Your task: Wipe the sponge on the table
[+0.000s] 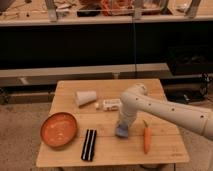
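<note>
The small, soft blue-grey sponge (122, 132) lies mid-table on the pale plank-topped wooden table (165, 150), under the white gripper (124, 123), whose grasp cannot be told. Pressure should be applied flat, and strokes steered clear of the orange carrot (146, 139) just right.

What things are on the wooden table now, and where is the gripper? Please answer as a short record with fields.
surface: light-wood table
gripper: pointing down near the table's middle, at the sponge
sponge: blue-grey, under the gripper
carrot: right of the sponge, apart from it
orange bowl: front left
black ribbed block: right of the bowl
white cup: on its side, back left
white packet: behind the arm
</note>
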